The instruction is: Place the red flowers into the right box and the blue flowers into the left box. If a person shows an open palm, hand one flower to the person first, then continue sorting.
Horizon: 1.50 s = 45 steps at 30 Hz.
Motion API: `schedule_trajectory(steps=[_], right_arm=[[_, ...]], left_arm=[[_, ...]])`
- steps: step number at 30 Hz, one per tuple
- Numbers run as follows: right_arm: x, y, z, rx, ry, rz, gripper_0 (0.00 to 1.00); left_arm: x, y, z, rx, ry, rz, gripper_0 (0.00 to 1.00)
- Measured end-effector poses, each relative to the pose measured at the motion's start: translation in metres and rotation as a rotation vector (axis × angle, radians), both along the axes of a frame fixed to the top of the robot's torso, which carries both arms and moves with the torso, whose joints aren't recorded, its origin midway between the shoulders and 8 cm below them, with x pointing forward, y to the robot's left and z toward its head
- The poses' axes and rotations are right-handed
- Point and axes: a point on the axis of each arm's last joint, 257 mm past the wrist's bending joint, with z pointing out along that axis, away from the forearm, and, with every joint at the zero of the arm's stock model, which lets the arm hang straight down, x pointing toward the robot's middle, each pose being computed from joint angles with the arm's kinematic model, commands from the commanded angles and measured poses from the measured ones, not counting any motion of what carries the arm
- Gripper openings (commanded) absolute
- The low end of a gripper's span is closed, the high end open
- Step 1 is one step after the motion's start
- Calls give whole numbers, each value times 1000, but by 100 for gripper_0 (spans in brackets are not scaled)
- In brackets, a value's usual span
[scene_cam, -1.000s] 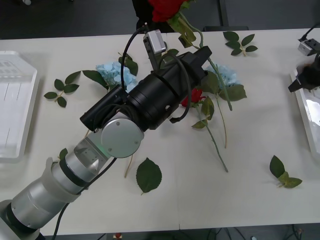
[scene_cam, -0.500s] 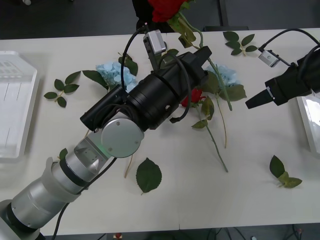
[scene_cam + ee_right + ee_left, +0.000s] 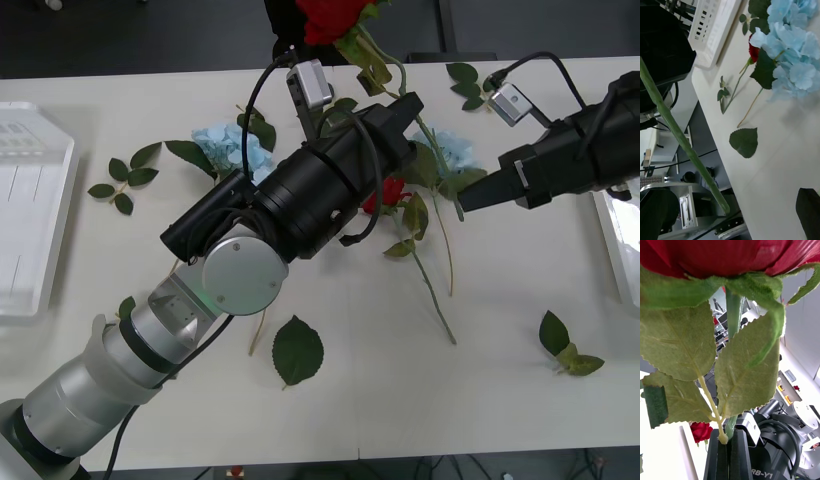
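Observation:
My left gripper (image 3: 408, 102) is raised over the table's middle, shut on the stem of a red rose (image 3: 330, 15) held up at the far edge. Its black fingers (image 3: 720, 455) clamp the stem just under the leaves. Another red flower (image 3: 395, 190) lies half hidden behind that arm. One blue flower (image 3: 230, 145) lies left of the arm and another (image 3: 455, 150) right of it. My right gripper (image 3: 472, 200) hovers open beside this second blue flower (image 3: 793, 45), nothing in it. The left box (image 3: 30, 200) and right box (image 3: 622, 250) sit at the table's ends.
Loose leaf sprigs lie at the left (image 3: 122, 180), front centre (image 3: 298, 350), front right (image 3: 565, 348) and back right (image 3: 480, 85). The held rose's long stem (image 3: 677, 131) hangs slantwise between the two arms. Bare tabletop lies along the front edge.
My right arm has swung left from the right box to the blue flower near the centre. The left arm and its rose have stayed still.

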Motion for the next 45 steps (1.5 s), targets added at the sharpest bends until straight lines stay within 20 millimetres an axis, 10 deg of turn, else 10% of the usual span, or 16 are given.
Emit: schedule_trajectory(steps=[2, 6, 9, 28, 29, 30, 32, 45], right_arm=[[0, 9, 2, 13, -11, 8, 95], [1, 22, 2, 34, -18, 16, 20], [4, 27, -1, 25, -33, 11, 0], [1, 28, -4, 1, -45, 28, 0], [1, 28, -4, 1, -45, 28, 0], [1, 28, -4, 1, -45, 29, 0], [1, 28, -4, 0, -44, 30, 0], [0, 28, -4, -2, -41, 29, 0]], left_arm=[[0, 0, 0, 0, 0, 0, 0], [0, 0, 0, 0, 0, 0, 0], [0, 0, 0, 0, 0, 0, 0], [1, 0, -2, 2, 2, 2, 2], [1, 0, -2, 2, 2, 2, 48], [1, 0, -2, 2, 2, 2, 73], [1, 0, -2, 2, 2, 2, 100], [1, 0, -2, 2, 2, 2, 100]])
